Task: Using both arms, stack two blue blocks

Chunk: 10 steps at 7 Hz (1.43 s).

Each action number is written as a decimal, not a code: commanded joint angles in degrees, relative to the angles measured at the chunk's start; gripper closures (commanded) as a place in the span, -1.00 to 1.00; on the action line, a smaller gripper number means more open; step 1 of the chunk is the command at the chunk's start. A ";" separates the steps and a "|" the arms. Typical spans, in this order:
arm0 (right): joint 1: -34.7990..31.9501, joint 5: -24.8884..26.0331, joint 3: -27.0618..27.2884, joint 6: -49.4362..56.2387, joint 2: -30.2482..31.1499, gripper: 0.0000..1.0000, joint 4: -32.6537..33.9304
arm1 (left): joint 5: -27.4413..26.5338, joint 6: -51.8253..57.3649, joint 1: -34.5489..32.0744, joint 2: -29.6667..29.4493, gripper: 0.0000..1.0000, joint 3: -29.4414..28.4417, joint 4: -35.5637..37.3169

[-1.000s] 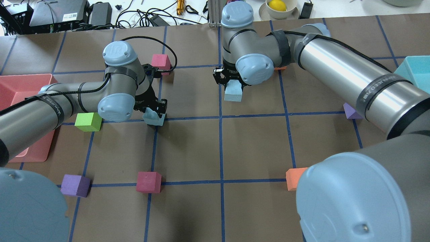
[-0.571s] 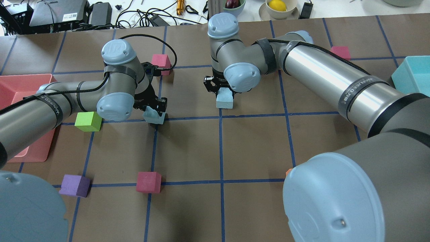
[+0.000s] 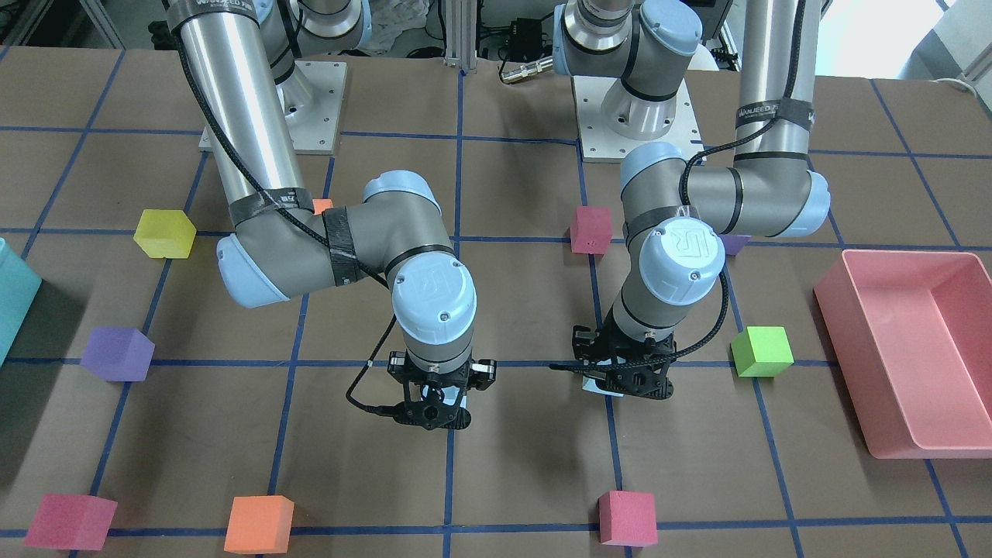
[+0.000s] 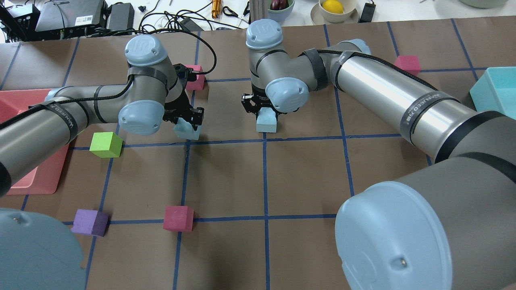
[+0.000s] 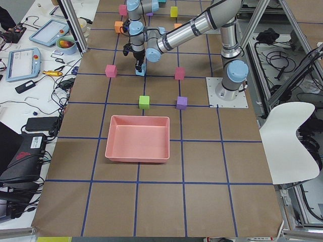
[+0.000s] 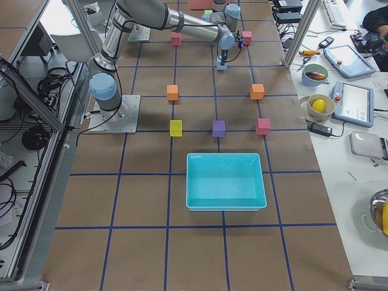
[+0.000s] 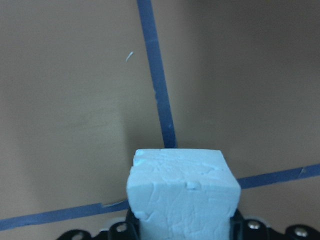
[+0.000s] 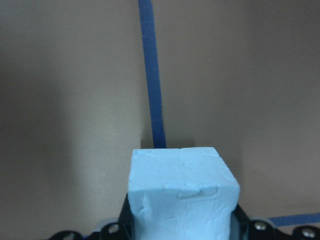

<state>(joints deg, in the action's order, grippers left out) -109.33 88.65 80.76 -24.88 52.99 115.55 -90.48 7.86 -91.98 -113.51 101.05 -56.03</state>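
Left gripper (image 4: 186,124): clamps my first blue block (image 4: 188,133), near the green cube (image 4: 105,144).
Right gripper (image 4: 264,112): clamps my second blue block (image 4: 267,123), farther off.
Risk: off-centre placement may topple my stack.

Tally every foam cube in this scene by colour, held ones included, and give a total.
blue cubes: 2
magenta cubes: 3
orange cubes: 2
purple cubes: 2
yellow cube: 1
green cube: 1
Total: 11
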 commanded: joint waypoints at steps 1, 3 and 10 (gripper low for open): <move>-0.27 -0.32 0.01 0.10 -0.61 0.89 0.03 | 0.39 -1.44 -0.57 -0.39 1.00 -4.88 -6.43; -0.18 -0.24 0.19 0.54 -0.79 -0.90 0.20 | 1.44 -5.72 -1.10 -0.48 1.00 -7.09 -7.34; 11.47 0.73 -0.96 11.22 13.84 -1.00 -13.37 | 3.80 -15.23 -4.96 -1.10 1.00 -12.02 -12.35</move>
<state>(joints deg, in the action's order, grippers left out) -102.64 89.33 79.57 -18.65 61.33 107.43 -88.05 -5.59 -96.01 -114.50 89.39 -68.30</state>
